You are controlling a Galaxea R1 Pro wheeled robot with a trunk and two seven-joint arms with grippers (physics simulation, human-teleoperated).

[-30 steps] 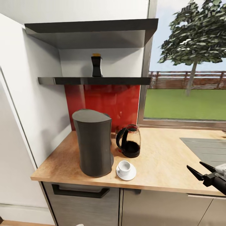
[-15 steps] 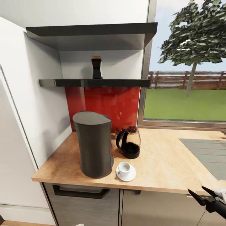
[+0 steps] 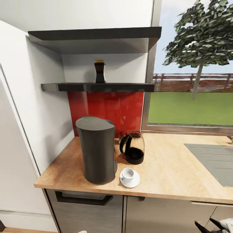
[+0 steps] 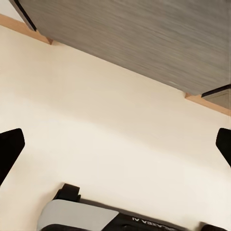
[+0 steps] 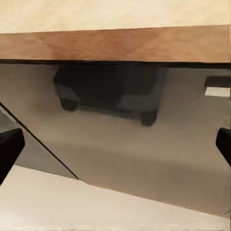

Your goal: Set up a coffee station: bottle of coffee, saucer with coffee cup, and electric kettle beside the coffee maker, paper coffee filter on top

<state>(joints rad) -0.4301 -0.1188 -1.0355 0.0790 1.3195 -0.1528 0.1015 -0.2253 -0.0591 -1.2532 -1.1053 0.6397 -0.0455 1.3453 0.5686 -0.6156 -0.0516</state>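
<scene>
Light wood-grain countertop [image 3: 168, 168]: tall matte black coffee maker [image 3: 96, 149], glass kettle [image 3: 133, 147], white saucer [image 3: 130, 178].
Glossy black shelf [image 3: 123, 86]: dark amber-capped bottle [image 3: 99, 71].

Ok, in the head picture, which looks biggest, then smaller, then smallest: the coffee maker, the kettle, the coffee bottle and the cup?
1. coffee maker
2. electric kettle
3. bottle of coffee, though it stands farther back on the shelf, so it may look smaller than it is
4. coffee cup
</scene>
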